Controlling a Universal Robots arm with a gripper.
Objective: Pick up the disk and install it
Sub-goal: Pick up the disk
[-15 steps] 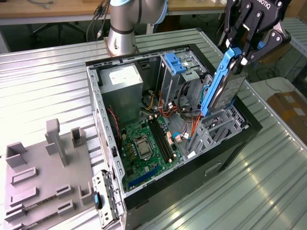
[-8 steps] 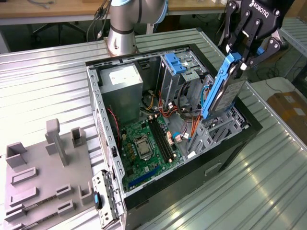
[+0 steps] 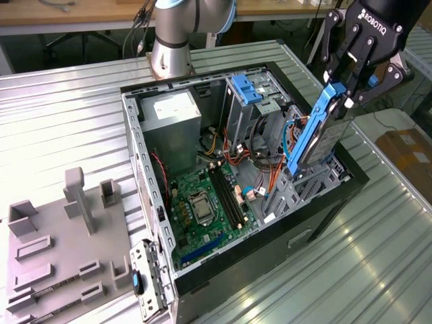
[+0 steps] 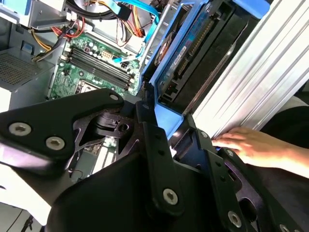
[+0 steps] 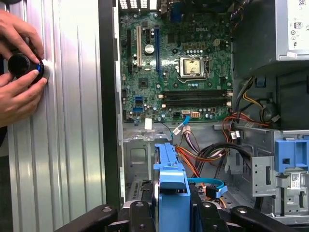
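The disk (image 3: 317, 135), a grey drive in blue rails, stands on end over the drive cage (image 3: 307, 185) at the side of the open computer case (image 3: 137, 162) on the exterior view's right. Its lower end sits at the cage mouth, tilted slightly. My gripper (image 3: 341, 94) is shut on its upper end. In the second wrist view the black fingers (image 4: 153, 145) clamp the blue rail (image 4: 169, 123) and the drive's circuit side (image 4: 190, 41) runs down into the case. In the first wrist view the blue rail (image 5: 171, 181) rises between the gripper's links above the cage.
Orange and blue cables (image 5: 203, 159) lie beside the cage. A blue bracket (image 3: 246, 88) fills the upper bay, by the power supply (image 3: 172, 115). A person's hands (image 5: 19, 72) hold a black knob on the ribbed table next to the case. A grey fixture plate (image 3: 61, 256) lies at the left.
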